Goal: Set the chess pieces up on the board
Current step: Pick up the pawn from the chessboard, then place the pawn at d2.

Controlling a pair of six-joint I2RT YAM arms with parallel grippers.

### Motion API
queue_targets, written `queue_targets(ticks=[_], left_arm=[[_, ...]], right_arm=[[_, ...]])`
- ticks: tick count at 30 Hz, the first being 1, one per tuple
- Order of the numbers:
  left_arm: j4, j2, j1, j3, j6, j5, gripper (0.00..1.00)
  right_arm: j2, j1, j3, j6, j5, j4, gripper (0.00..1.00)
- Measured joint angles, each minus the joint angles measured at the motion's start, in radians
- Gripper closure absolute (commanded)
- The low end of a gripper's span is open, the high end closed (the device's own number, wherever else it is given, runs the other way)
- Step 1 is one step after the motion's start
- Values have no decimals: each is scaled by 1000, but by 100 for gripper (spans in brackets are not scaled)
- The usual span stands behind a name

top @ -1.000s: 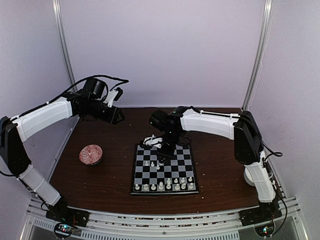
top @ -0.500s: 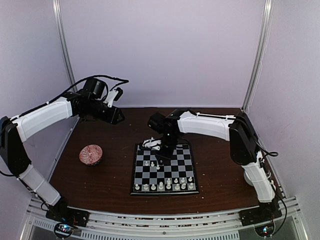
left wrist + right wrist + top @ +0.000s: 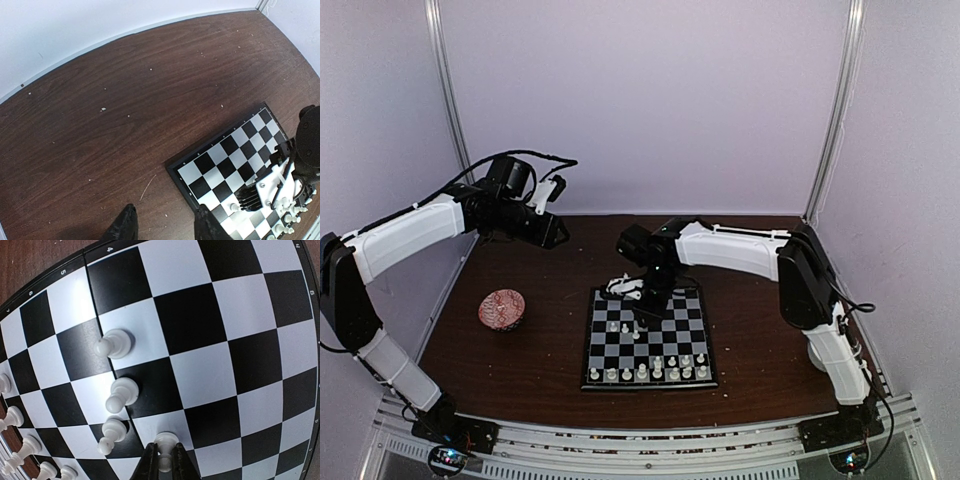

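The checkered board lies at the table's middle front. Several white chess pieces stand in its near rows and a few at its left middle. My right gripper is shut on a white pawn whose base sits on a white square; in the top view it hangs over the board's far left part. Three loose pawns stand just left of it. My left gripper is open and empty, high over the bare table left of the board.
A round red patterned bowl sits on the table at the left. Pale crumbs dot the brown table. White walls close the back and sides. More white pieces line the board's edge row.
My right gripper has shifted slightly left and down over the board's far left part. The left arm has not moved.
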Motion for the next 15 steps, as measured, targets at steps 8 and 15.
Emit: queue_targets(ticks=[8,15], left_arm=[[0,0,0,0,0,0,61],[-1,0,0,0,0,0,60]], right_arm=[[-28,-15,-1,1,2,-1,89],[-132,-13,-71,1,-28,10,89]])
